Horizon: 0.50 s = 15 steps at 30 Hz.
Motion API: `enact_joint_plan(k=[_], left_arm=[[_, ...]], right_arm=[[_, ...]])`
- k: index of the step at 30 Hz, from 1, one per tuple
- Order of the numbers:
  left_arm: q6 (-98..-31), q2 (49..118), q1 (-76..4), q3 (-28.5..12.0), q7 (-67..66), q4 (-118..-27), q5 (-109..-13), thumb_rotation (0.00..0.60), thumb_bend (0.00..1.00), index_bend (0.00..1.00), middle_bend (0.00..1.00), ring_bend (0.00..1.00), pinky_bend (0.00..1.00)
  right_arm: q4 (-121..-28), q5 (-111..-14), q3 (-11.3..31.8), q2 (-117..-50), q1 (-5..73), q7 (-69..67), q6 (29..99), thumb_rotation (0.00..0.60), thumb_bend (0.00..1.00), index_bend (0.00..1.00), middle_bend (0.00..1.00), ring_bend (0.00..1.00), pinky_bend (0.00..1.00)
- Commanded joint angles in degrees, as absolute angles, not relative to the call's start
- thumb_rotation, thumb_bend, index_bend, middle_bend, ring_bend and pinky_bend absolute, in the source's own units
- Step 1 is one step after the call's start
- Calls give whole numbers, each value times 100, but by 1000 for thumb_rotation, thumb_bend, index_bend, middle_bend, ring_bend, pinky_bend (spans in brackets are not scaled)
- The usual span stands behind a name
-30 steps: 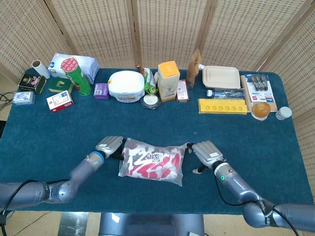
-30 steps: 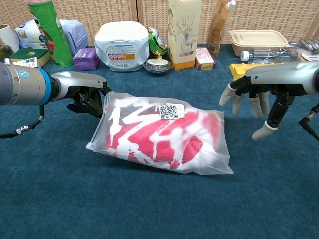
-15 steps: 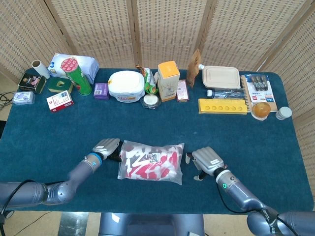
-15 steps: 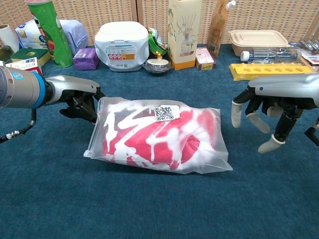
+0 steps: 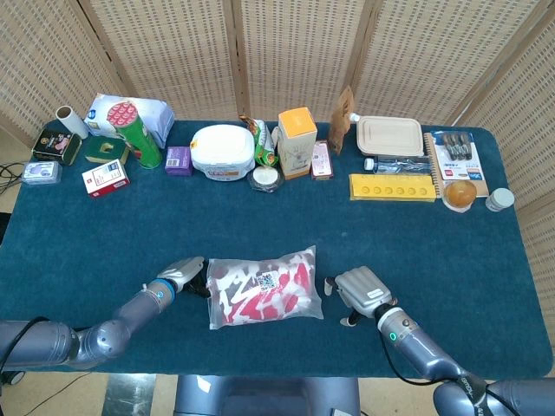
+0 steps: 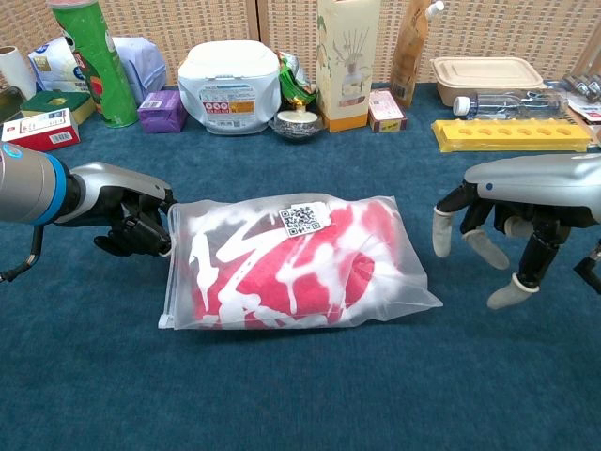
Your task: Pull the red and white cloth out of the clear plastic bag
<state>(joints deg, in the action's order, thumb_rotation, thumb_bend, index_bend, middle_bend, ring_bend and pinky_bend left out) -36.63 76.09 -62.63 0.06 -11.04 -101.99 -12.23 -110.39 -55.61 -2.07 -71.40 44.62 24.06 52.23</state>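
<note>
Head view shows the blue tabletop point(image 5: 78, 234) with the bag point(image 5: 263, 289) lying near its front edge, between the 2 hands. The bag has slid toward the robot and a bit to its left since 1 second ago, and it has turned, so it now lies nearly straight across.

The cloth point(image 6: 282, 268) is all inside the bag, red with white marks, under a small white sticker. None of it sticks out. In the chest view the stiff strip of the bag's mouth is at the left end, and it looks closed, though I cannot be sure.

The left hand point(image 6: 131, 224) is at that left end. Its dark fingers are curled at the top corner of the bag, and it looks like it pinches the bag there. It has pulled back toward the robot, and the bag came along with it.

The right hand point(image 6: 493, 252) holds nothing. Its fingers hang down and are spread apart, just beside the right end of the bag but not touching it. It has dropped back toward the robot too, and sits a little lower than before.

So the bag got dragged closer, but the real job has not started. My guess is the bag's mouth has to be opened next, and then a hand can reach in for the cloth. The smooth plastic may slip when it is pulled.
</note>
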Motion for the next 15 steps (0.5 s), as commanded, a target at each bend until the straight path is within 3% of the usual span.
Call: enact_joint_plan(k=[1,15], left_arm=[[-3546,7592,-6369,2,-905,-10331,-907,600,444,780,1000,959,913],[-3578,7852,-6614,-254,-510,-10205,-656,600,442,780,1000,958,913]], right_arm=[[-11084,-5422,-170,-7252,4471,2584,5355,600,128,382,687,984,890],[-11205,-4586,-16,-7638,4651,3316,5730,598,135,382,691,1000,918]])
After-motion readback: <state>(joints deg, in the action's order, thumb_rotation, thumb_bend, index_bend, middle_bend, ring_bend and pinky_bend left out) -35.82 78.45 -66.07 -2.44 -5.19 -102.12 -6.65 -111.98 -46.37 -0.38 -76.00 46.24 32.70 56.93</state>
